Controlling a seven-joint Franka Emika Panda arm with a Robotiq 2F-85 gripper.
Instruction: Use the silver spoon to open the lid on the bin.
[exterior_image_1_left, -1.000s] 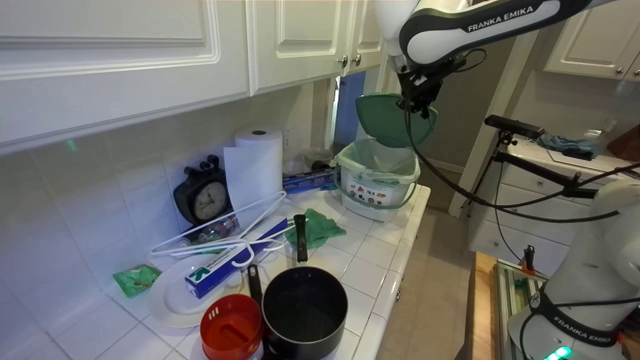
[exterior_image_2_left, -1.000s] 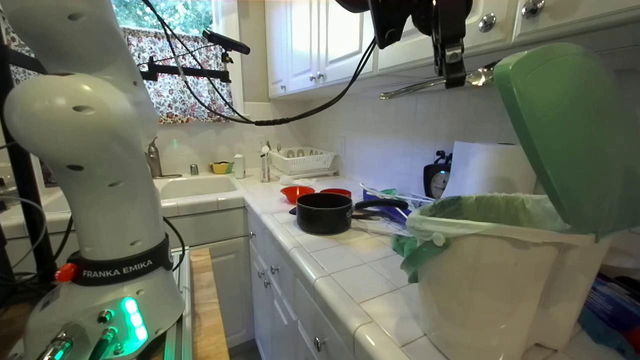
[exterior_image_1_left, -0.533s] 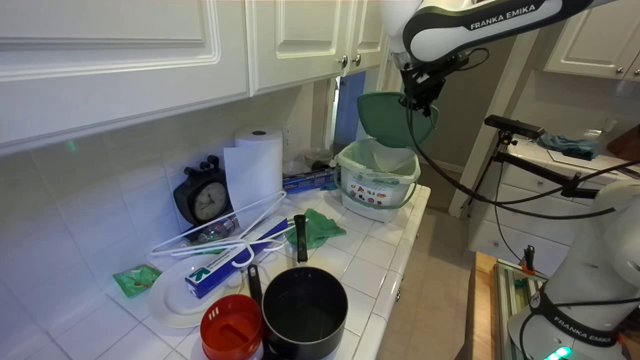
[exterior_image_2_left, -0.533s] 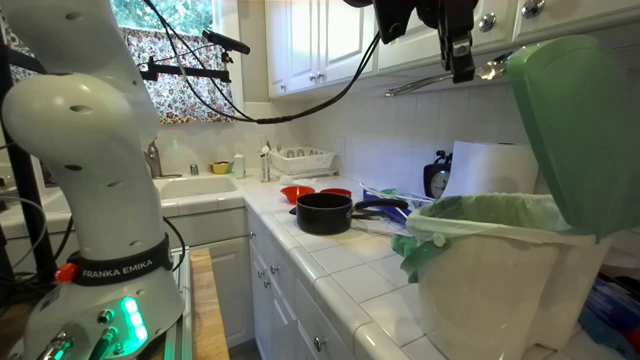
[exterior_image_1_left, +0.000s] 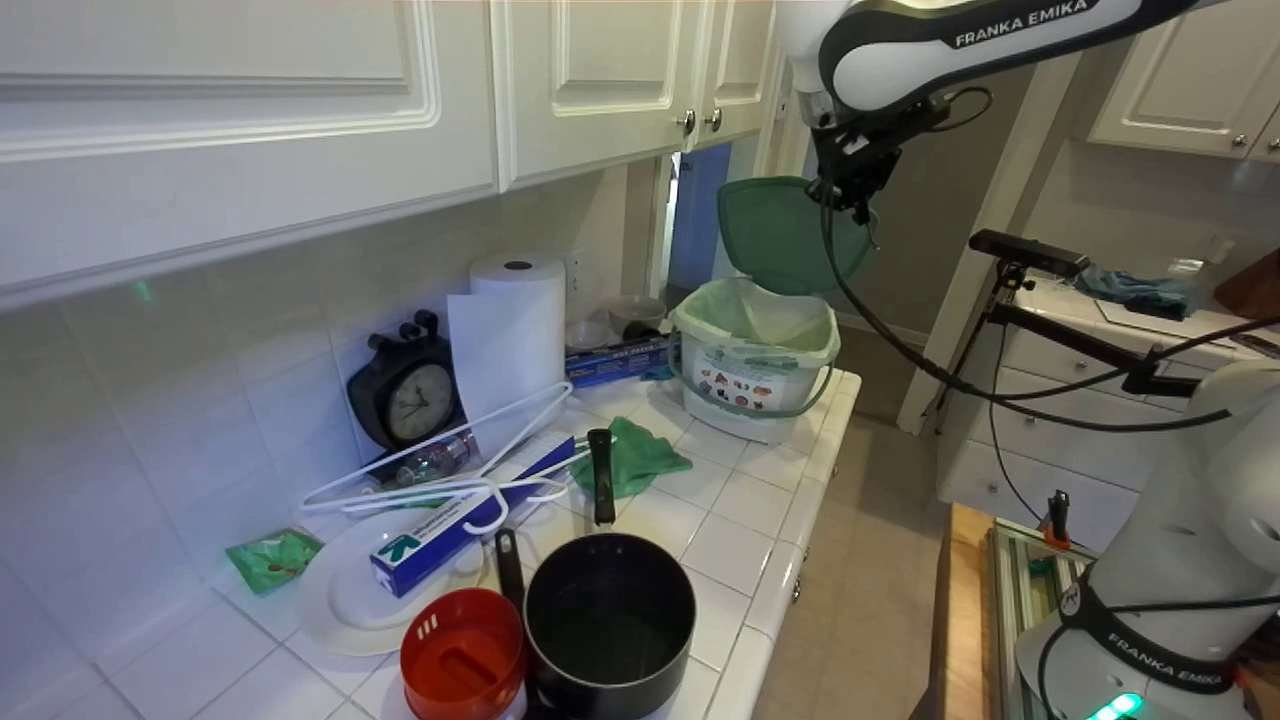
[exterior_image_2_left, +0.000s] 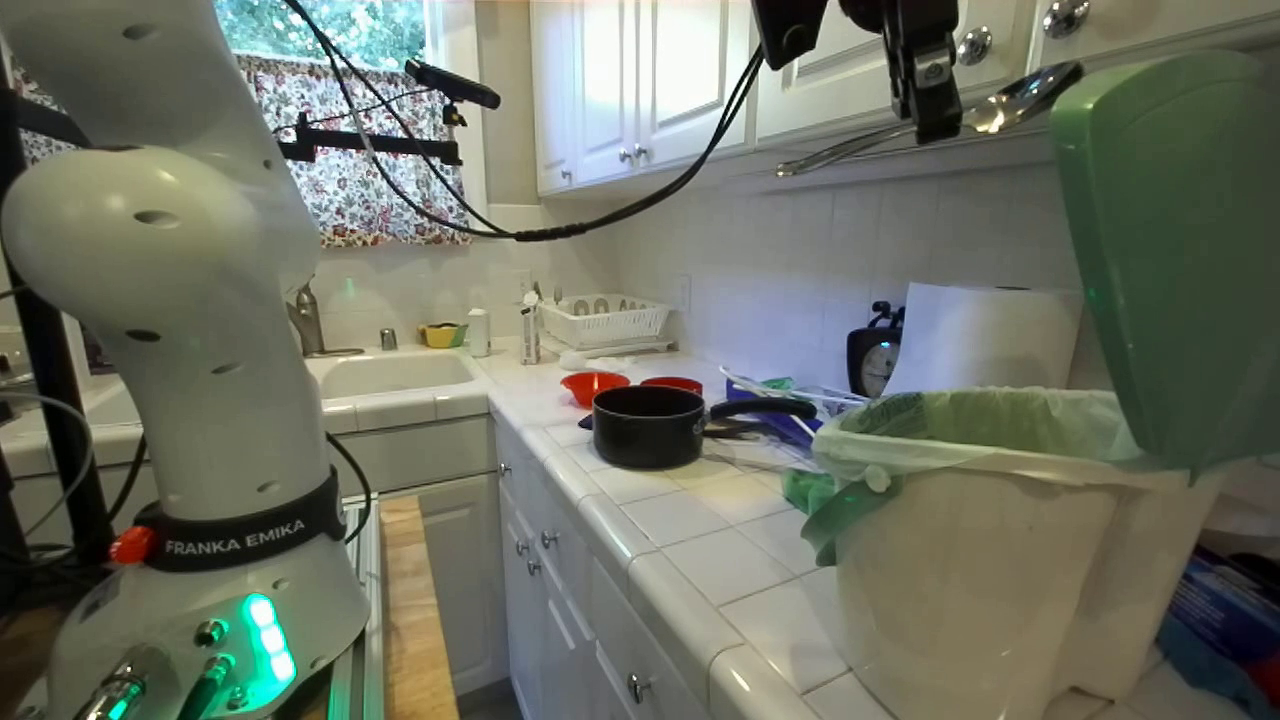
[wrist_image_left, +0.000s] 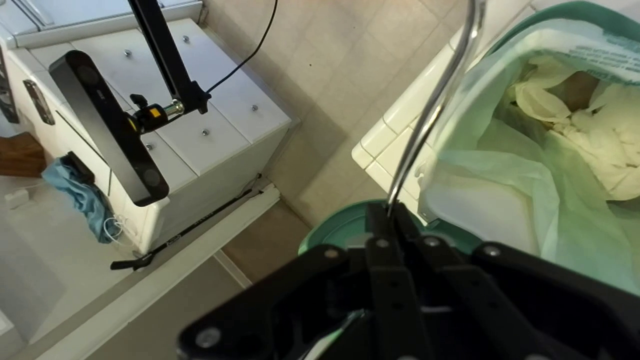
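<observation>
My gripper (exterior_image_2_left: 930, 125) is shut on the silver spoon (exterior_image_2_left: 1020, 100), holding it by its handle above the bin (exterior_image_2_left: 970, 570). In the wrist view the spoon's handle (wrist_image_left: 430, 120) runs out of the closed fingertips (wrist_image_left: 392, 215). The light-green lid (exterior_image_2_left: 1180, 260) stands raised, hinged at one side of the bin; it also shows in an exterior view (exterior_image_1_left: 770, 235). The spoon's bowl end is at the lid's upper edge; I cannot tell if they touch. The whitish bin (exterior_image_1_left: 740, 385) is open, with a green bag and contents inside.
White upper cabinets (exterior_image_1_left: 600, 80) hang close to the arm. A black pot (exterior_image_1_left: 610, 620), a red bowl (exterior_image_1_left: 465, 650), white hangers (exterior_image_1_left: 450, 490) and a paper towel roll (exterior_image_1_left: 515, 340) are on the counter. A black camera (wrist_image_left: 107, 127) on a stand shows in the wrist view.
My gripper and the spoon have moved up and to the right in both exterior views. The lid has swung up a little further, more upright. The bin's body has not moved.
</observation>
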